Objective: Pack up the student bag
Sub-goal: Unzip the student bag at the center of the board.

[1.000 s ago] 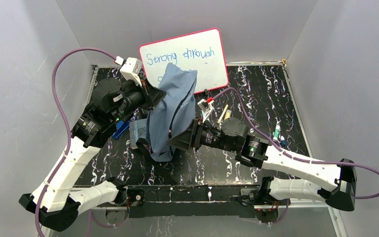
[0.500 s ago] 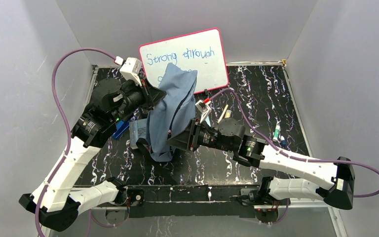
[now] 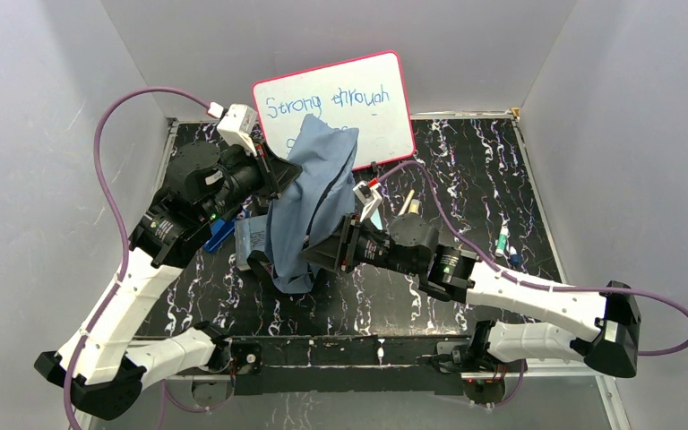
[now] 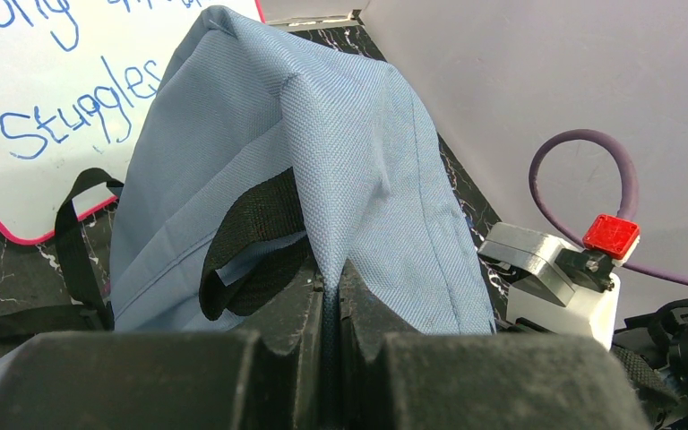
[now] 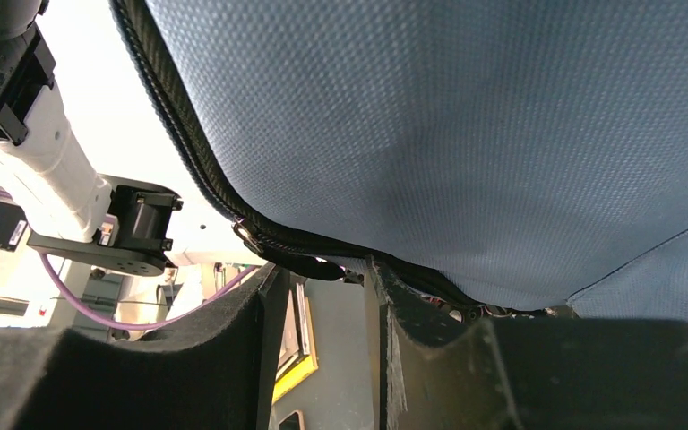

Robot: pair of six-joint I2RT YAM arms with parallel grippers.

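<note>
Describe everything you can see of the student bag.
The student bag is soft grey-blue woven fabric with a dark zipper and black straps. It is held up, creased, before the pink-framed whiteboard, its lower end on the table. The left gripper is shut on a fold of it; the right gripper, jaws apart, sits at the zipper.

Bright, even light (right wrist backdrop overexposed)

The bag (image 3: 309,202) is grey-blue fabric (soft, creased) with a dark zipper line and black straps. It stands upright, slumping, mid-worktop (image 3: 484,161).
</note>
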